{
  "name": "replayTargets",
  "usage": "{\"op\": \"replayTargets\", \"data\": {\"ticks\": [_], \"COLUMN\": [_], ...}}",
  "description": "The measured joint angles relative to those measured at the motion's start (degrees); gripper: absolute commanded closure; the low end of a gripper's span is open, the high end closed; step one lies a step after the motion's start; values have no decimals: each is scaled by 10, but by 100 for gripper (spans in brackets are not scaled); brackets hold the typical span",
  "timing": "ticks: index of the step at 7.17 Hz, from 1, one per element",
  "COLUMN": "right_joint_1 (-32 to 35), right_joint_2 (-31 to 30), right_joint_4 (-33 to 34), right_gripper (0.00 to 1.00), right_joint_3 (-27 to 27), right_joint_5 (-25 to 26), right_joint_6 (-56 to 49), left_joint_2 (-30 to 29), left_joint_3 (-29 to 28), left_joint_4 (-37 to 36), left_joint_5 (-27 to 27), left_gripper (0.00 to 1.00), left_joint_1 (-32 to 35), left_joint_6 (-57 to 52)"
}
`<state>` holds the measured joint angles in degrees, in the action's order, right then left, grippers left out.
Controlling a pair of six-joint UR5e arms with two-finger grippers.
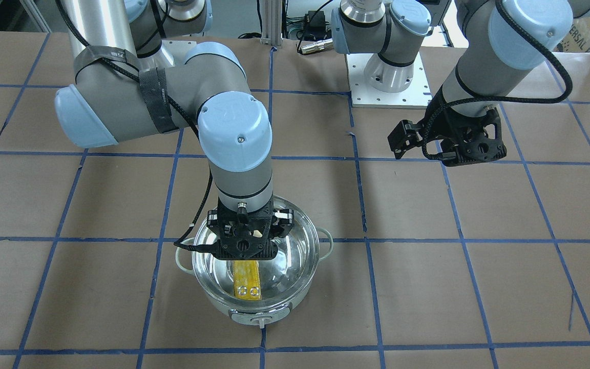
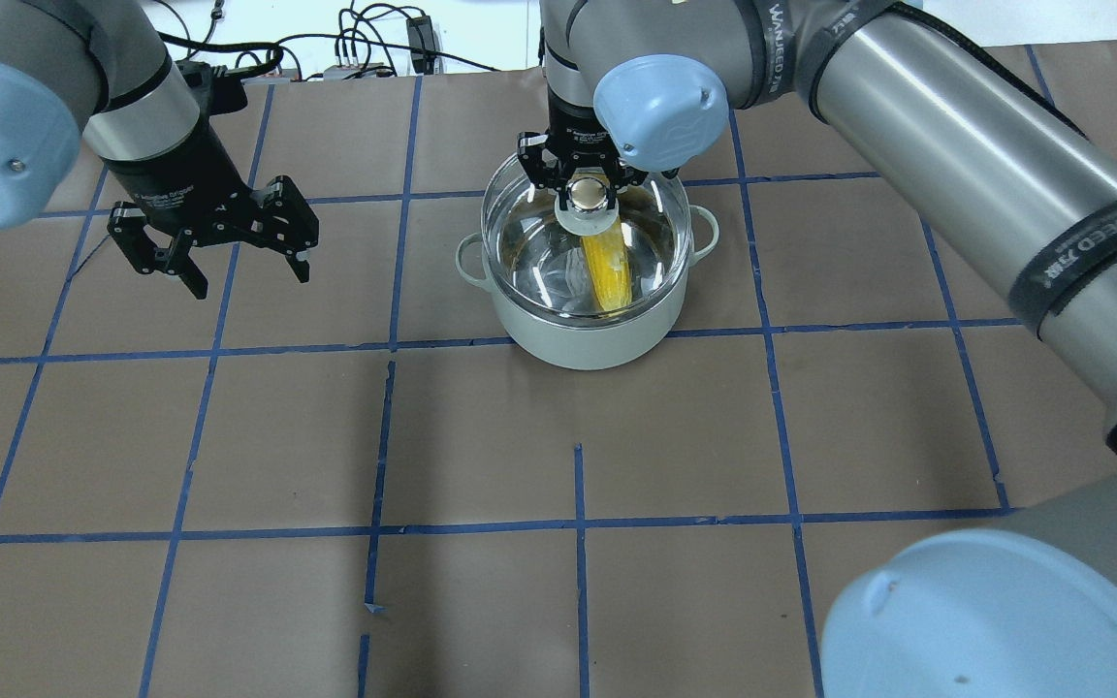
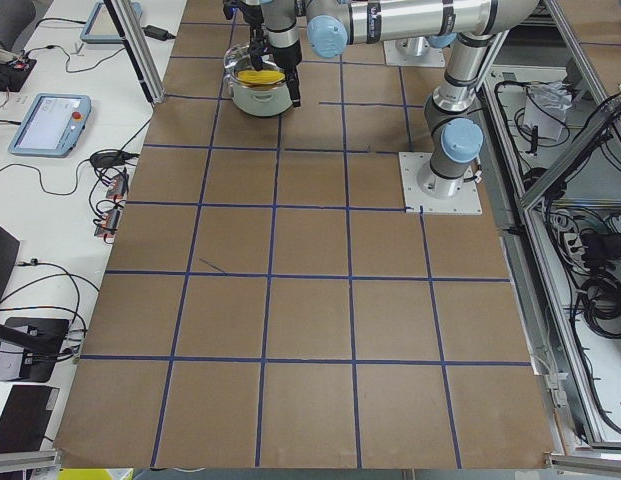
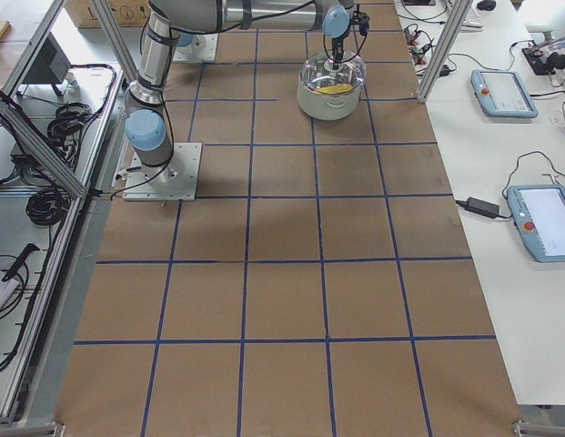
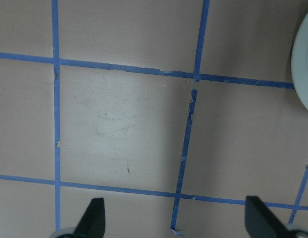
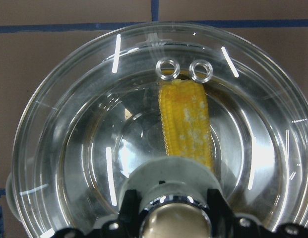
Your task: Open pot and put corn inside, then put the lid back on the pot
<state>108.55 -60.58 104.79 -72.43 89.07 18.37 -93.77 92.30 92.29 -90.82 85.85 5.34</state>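
The pale mint-white pot [image 2: 583, 339] stands on the brown papered table, its control knob [image 1: 260, 321] facing away from the robot. The yellow corn [image 2: 607, 271] lies inside on the steel bottom and shows through the glass in the right wrist view [image 6: 186, 121]. The clear glass lid [image 1: 297, 251] lies level over the pot's mouth; I cannot tell whether it rests on the rim. My right gripper [image 2: 590, 189] points straight down and is shut on the lid's central knob [image 6: 173, 225]. My left gripper [image 2: 248, 276] hangs open and empty above bare table, well to the pot's left.
The left arm's white base plate [image 1: 390, 92] stands at the back of the table. Cables and plugs [image 2: 365, 48] lie past the far edge. Tablets [image 4: 505, 91] sit on the side benches. The pot's edge [image 5: 302, 74] shows at the right of the left wrist view.
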Motion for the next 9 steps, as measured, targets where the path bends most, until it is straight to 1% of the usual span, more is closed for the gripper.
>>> {"op": "replayTargets", "data": {"ticks": [1,3,4,5,7,8,9], "right_joint_1": [1,1,1,0,-1,-1,-1], "right_joint_2": [1,3,3,3,3,3,4], "right_joint_4": [-1,-6,-11,-15,-16,-15,-15], "right_gripper": [76,57,45,40,34,18,17], "right_joint_3": [0,-1,-1,-2,-1,1,3], "right_joint_5": [1,1,1,1,1,2,3], "right_joint_6": [-1,-2,-3,-3,-2,-2,-2], "left_joint_2": [3,9,14,24,39,41,41], "left_joint_3": [3,8,14,31,57,59,59], "left_joint_4": [1,3,4,2,-4,-5,-5], "left_joint_5": [0,1,1,1,1,1,0], "left_gripper": [0,0,0,0,0,0,0], "left_joint_1": [1,1,1,2,1,0,-2], "left_joint_6": [5,7,7,7,5,3,2]}}
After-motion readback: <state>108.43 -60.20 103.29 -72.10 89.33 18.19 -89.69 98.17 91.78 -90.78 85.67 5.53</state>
